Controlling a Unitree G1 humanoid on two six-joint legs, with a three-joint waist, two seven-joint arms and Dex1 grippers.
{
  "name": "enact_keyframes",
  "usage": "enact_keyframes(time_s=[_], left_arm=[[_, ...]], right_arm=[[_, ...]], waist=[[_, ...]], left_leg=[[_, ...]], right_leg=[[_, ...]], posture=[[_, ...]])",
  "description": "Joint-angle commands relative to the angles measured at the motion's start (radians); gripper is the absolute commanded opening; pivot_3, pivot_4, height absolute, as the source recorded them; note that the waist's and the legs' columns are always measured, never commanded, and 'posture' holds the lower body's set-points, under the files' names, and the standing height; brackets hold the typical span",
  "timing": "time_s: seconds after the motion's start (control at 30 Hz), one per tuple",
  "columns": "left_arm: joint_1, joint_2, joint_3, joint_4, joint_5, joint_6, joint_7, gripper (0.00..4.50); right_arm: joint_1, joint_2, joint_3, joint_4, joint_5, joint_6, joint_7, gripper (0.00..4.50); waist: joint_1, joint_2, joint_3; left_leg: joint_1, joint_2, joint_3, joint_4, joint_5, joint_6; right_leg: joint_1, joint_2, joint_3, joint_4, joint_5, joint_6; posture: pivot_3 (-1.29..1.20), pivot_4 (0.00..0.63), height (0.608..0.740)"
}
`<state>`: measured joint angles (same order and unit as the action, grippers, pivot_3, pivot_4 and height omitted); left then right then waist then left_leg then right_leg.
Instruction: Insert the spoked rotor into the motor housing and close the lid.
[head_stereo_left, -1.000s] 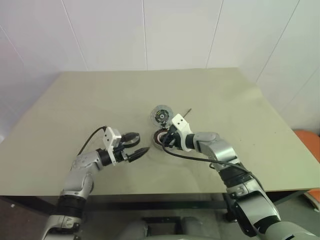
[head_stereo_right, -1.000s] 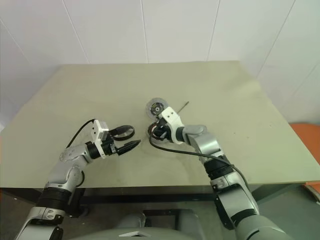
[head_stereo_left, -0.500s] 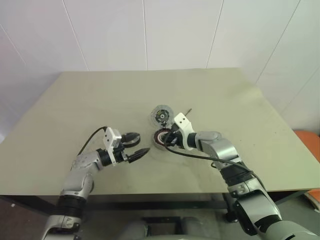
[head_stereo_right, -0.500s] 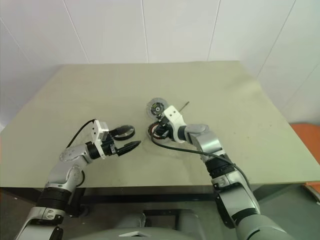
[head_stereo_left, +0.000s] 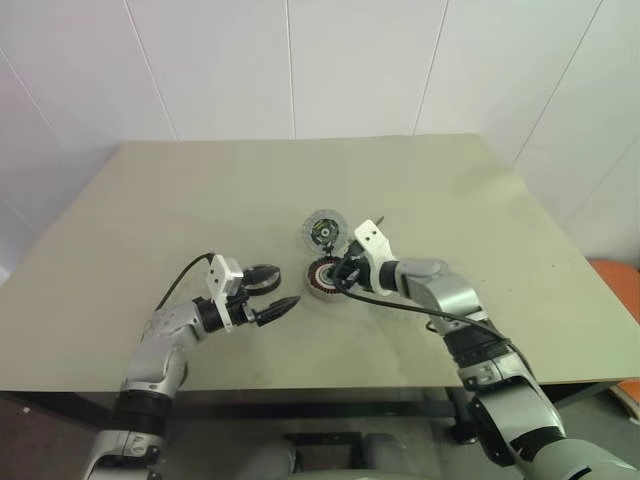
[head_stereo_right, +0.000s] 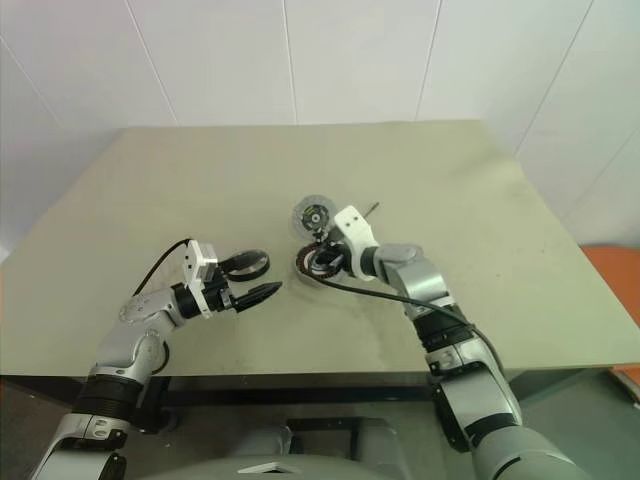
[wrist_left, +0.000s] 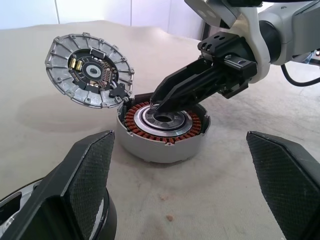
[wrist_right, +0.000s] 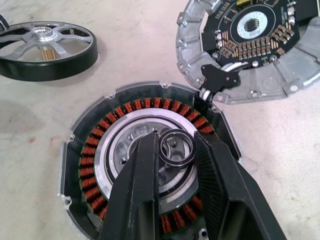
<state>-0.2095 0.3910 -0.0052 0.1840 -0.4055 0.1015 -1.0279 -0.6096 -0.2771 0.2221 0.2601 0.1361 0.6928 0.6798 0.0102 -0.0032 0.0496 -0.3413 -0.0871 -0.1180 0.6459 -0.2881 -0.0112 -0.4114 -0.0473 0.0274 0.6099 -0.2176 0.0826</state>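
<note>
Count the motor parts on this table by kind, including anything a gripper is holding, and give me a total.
Motor housing: 1
Lid with circuit board: 1
Spoked rotor: 1
Small dark ring, in the right gripper: 1
Thin pin: 1
Total: 5

No readable txt, labels, brands or nos. anywhere. The circuit board inside the open lid, upper right of right wrist view, has chips and gold pads, but any print on them is too small to make out. Motor housing, ctr of left wrist view, carries no visible marking.
</note>
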Motion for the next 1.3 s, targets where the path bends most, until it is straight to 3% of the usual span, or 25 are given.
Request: enact_keyframes(time_s=[0.03,1.3], left_arm=[[-0.007,-0.001,0.007,-0.020,-0.010,-0.007,-0.008,4.50],[0.003,-0.003,0.005,-0.013,-0.007,-0.003,-0.005,4.50]], right_arm=[[-0.026,0.000,-0.012,-0.060,0.017,0.008,0.012,0.69],[-0.002,-0.003,0.016,-0.066,-0.003,-0.010,0.018,0.69]], waist=[[0.000,0.000,0.000],[0.000,0.000,0.000]], left_leg=[[0.000,0.000,0.000,0.000,0.000,0.000],[0.000,0.000,0.000,0.000,0.000,0.000]], right_leg=[[0.000,0.000,0.000,0.000,0.000,0.000],[0.000,0.000,0.000,0.000,0.000,0.000]], posture=[[0.00,0.000,0.740],[0.00,0.000,0.740]])
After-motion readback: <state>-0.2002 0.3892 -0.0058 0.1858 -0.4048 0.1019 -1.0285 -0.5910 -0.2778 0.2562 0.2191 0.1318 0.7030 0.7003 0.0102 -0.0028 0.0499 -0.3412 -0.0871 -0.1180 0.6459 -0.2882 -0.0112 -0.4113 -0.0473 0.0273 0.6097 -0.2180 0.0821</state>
